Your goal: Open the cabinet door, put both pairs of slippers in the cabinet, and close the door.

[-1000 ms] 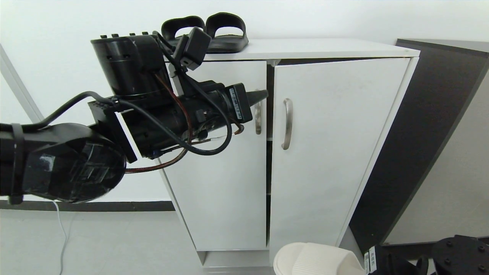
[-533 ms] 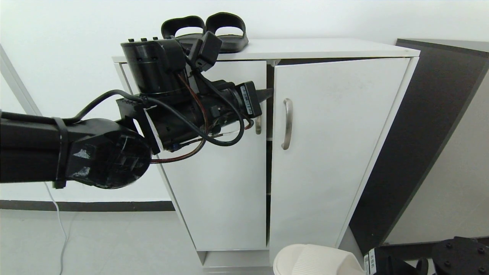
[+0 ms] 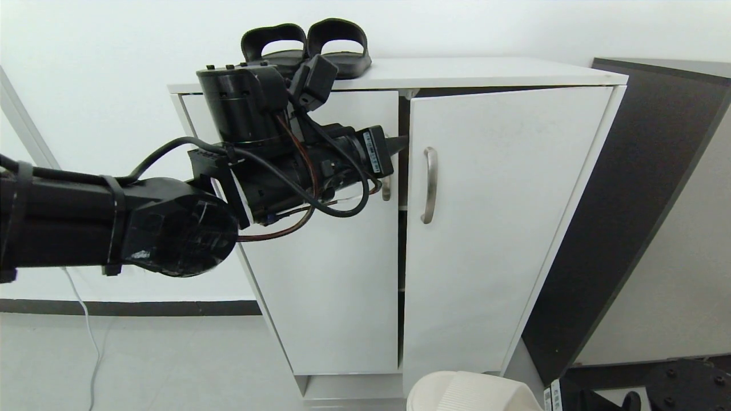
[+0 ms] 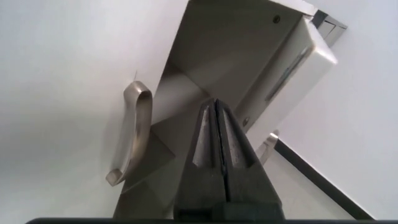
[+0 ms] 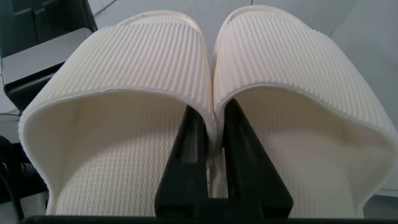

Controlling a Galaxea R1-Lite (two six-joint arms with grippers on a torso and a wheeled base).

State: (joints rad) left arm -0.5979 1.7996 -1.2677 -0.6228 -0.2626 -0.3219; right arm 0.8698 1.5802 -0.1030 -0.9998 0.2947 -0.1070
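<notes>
White wall [image 3: 85,45] and pale floor [image 3: 143,365] lie behind a white cabinet [image 3: 485,71]. My left hand [image 3: 401,141] is up at its front, fingers pressed together with nothing between them. Its tip pokes at the dark gap [image 3: 403,257] between the two doors. Just under the tip hangs the left handle [image 3: 386,188], and above my wrist the black slippers [image 3: 320,48] rest on the cabinet top. Right of the tip, the right door [image 3: 502,228] stands slightly ajar, the right handle [image 3: 429,185] untouched. Far below and to the right, my right hand [image 5: 214,162] is clamped on the inner sides of the cream slippers [image 5: 143,93], holding both together.

I judge a closed tip has little purchase on a door edge. It could skid off, or press the door shut rather than swing it. My wrist cables sit close to the black slippers and could nudge them off. The cream pair, pinched only by thin edges, could slide out if that arm swings.
</notes>
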